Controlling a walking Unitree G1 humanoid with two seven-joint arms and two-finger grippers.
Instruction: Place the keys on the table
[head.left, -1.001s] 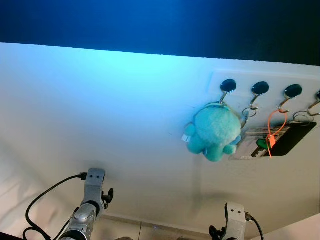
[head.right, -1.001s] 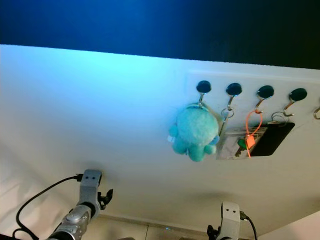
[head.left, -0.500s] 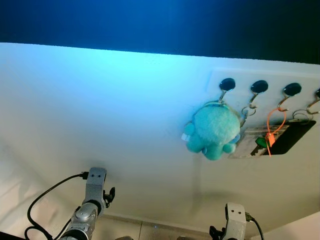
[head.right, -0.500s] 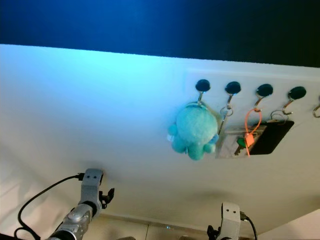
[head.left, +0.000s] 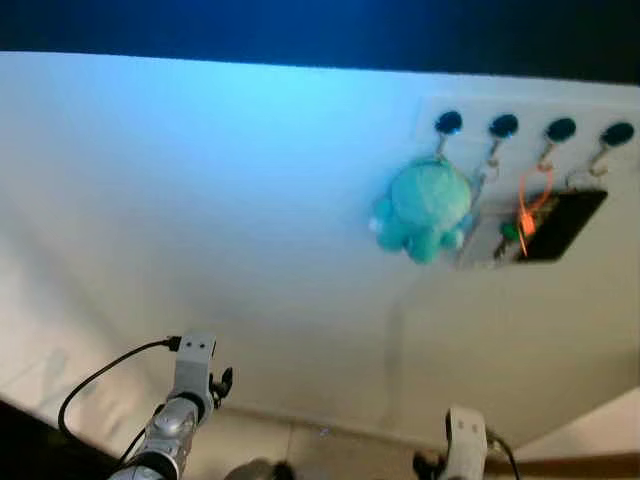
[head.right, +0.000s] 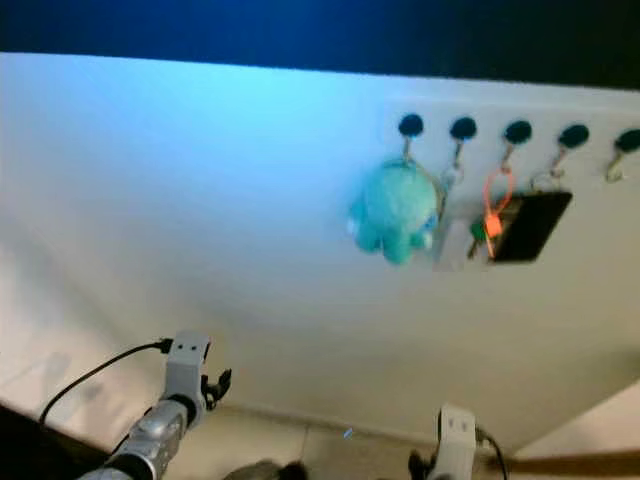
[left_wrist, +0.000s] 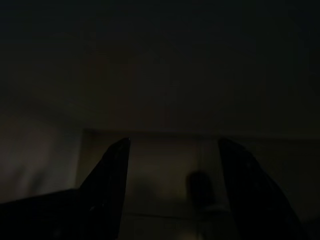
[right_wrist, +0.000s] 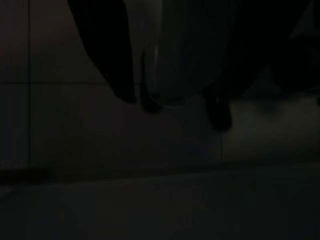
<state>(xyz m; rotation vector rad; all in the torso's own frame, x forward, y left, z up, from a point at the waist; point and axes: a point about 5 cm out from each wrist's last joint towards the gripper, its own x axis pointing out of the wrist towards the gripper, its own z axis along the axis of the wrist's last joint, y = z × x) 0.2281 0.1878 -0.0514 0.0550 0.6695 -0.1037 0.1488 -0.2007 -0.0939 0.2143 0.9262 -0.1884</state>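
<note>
A teal plush octopus keychain (head.left: 425, 205) hangs from the leftmost black hook (head.left: 448, 122) of a white key rack on the pale wall. Beside it a small metal ring (head.left: 483, 180) hangs from the second hook. An orange loop (head.left: 528, 205) with a green key (head.left: 510, 232) hangs from the third, in front of a black tag (head.left: 565, 222). My left arm (head.left: 190, 370) and right arm (head.left: 462, 440) hang low, far below the rack. In the dark left wrist view my left gripper (left_wrist: 173, 142) is open and holds nothing. The right wrist view is too dark to read.
The pale wall (head.left: 200, 200) fills the space ahead, with a dark band (head.left: 300, 25) above it. A strip of tiled floor (head.left: 330, 450) meets the wall's foot between my arms. A black cable (head.left: 100, 375) loops off my left wrist.
The whole picture has shifted and blurred: the rack now sits higher and smaller, so the camera has moved. The keychain, the keys and my arms have not visibly moved.
</note>
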